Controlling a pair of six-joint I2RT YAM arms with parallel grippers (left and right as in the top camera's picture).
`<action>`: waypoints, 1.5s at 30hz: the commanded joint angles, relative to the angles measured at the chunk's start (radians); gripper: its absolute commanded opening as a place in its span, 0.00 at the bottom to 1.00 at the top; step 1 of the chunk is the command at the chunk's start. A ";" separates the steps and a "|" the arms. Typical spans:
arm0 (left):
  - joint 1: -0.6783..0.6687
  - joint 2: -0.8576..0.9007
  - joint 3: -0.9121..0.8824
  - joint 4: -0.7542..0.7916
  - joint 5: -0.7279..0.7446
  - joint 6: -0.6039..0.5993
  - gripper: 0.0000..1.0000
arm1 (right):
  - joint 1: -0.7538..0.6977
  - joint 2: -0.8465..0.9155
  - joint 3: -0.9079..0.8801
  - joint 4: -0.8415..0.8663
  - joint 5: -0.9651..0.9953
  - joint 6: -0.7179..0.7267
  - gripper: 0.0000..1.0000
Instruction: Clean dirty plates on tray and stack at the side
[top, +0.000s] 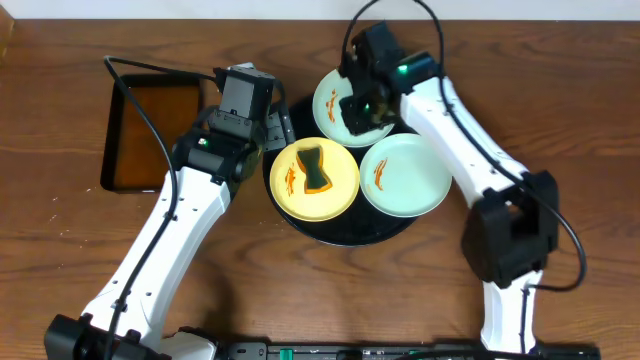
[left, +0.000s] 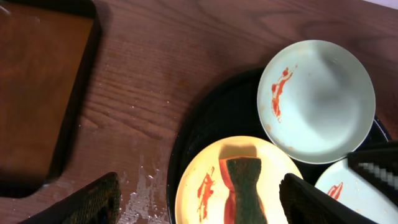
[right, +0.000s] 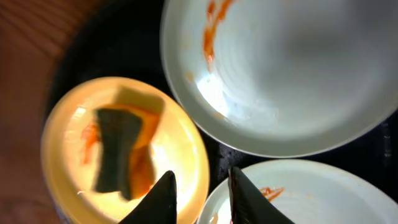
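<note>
Plates (top: 405, 175) crowd the tray (top: 340, 232); right tool (right: 200, 186) narrowly parted, left tool (left: 202, 196) wide, both empty; far plate (top: 330, 95) half-hidden.

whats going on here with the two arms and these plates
Two robot arms are working at three sauce-smeared plates on the black tray. A sponge lies on the yellow plate, held by neither arm. The left jaws hang open near that plate; the right jaws hover over the far mint plate, gripping nothing. No plate is stacked aside yet.
</note>
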 joint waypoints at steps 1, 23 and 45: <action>0.002 0.006 -0.002 -0.005 -0.005 -0.005 0.82 | 0.021 0.034 -0.005 0.004 0.024 0.035 0.36; 0.002 0.006 -0.002 -0.010 -0.005 -0.005 0.83 | 0.069 0.064 -0.116 0.005 0.051 0.039 0.49; 0.002 0.006 -0.002 -0.009 -0.005 -0.005 0.83 | 0.075 0.064 -0.198 0.124 0.092 0.032 0.40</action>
